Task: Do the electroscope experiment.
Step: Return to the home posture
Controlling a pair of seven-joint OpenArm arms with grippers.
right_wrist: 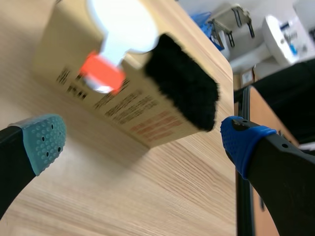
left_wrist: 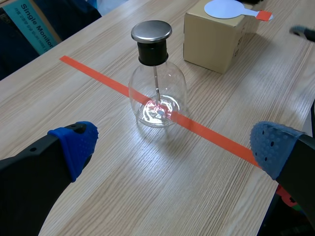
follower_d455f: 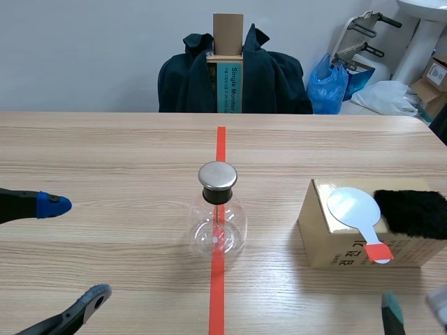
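A clear glass flask electroscope (follower_d455f: 218, 223) with a round metal cap (follower_d455f: 217, 175) stands on the red tape line mid-table; it also shows ahead of my left gripper (left_wrist: 170, 145), which is open with nothing between its pads. On a cardboard box (follower_d455f: 342, 246) at the right lie a white disc paddle (follower_d455f: 355, 207) with an orange-red handle tip (follower_d455f: 378, 252) and a black fur pad (follower_d455f: 412, 211). My right gripper (right_wrist: 140, 137) is open just before the box (right_wrist: 123, 105), with the paddle (right_wrist: 123, 22) and fur (right_wrist: 184, 83) ahead of it.
A chair draped with a dark jacket (follower_d455f: 234, 77) and a tall carton (follower_d455f: 228, 63) stand behind the table's far edge. Blue bags (follower_d455f: 335, 84) and boxes sit at the back right. The table's right edge (right_wrist: 235, 162) is close beside the right gripper.
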